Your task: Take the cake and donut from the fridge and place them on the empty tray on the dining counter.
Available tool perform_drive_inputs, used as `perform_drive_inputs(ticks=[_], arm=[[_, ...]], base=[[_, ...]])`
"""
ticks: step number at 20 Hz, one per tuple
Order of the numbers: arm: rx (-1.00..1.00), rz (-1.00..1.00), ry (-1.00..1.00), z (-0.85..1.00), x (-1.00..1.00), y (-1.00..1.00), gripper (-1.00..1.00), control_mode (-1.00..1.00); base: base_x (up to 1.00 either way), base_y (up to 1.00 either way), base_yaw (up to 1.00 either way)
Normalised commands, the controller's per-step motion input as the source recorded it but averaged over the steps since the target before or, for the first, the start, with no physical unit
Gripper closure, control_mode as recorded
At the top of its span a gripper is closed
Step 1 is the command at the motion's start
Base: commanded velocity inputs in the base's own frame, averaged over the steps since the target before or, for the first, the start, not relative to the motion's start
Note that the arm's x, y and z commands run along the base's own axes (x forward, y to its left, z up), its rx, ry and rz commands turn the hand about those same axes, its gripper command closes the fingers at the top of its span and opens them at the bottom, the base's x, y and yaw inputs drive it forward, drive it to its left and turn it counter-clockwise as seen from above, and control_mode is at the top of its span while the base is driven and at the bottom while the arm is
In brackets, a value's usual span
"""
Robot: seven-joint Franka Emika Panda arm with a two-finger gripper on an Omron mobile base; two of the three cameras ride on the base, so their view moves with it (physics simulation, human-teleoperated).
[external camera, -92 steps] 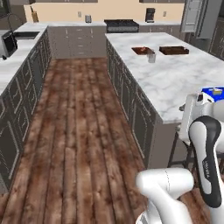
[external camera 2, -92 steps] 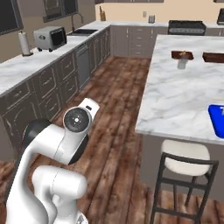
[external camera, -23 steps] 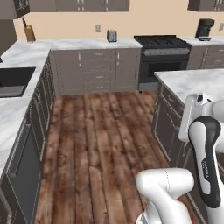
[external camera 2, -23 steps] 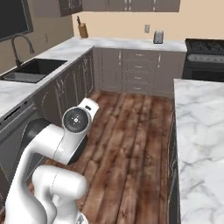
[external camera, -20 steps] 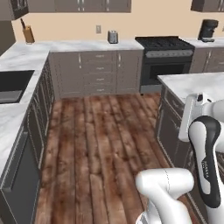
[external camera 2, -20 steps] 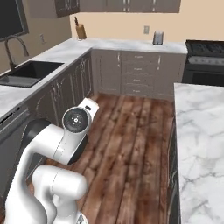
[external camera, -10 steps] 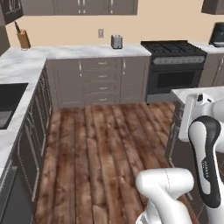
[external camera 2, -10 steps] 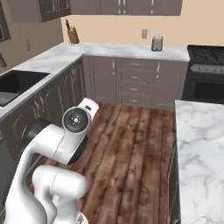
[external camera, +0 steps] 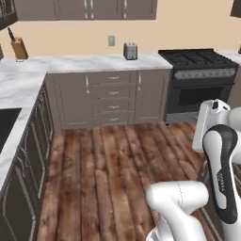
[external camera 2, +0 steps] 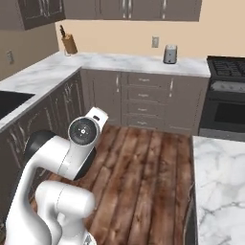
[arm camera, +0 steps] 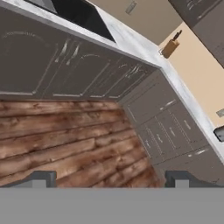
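Note:
In the hand view my gripper [arm camera: 109,181] is open, its two dark fingertips [arm camera: 40,178] far apart with nothing between them, above wooden floor and grey cabinet fronts. A corner of the marble dining counter [external camera 2: 221,191] lies at the lower right of the right base view. The fridge, the cake, the donut and the blue tray are out of view. My white arm is folded close to the base in both base views.
Grey wall cabinets with a marble top [external camera: 94,63] run along the far wall and the left side. On them stand a toaster [external camera: 130,50] and a knife block [external camera: 19,47]. A black stove [external camera: 197,77] is at the right, a sink [external camera 2: 9,103] at the left. Wooden floor [external camera: 108,169] lies between.
The whole picture has shifted: the base has driven forward, so the island with its trays has slid out and the far wall cabinets have come closer. The arm's pose is unchanged.

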Motion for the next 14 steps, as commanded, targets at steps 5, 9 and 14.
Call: perform_drive_inputs(ticks=[5, 9, 14], arm=[[0.00, 0.00, 0.00, 0.00, 0.00, 0.00, -1.00, 1.00], [0.00, 0.00, 0.00, 0.00, 0.00, 0.00, -1.00, 1.00], [0.00, 0.00, 0.00, 0.00, 0.00, 0.00, -1.00, 1.00]], base=[[1.00, -0.06, 0.00], [1.00, -0.08, 0.00], [1.00, -0.12, -0.02]])
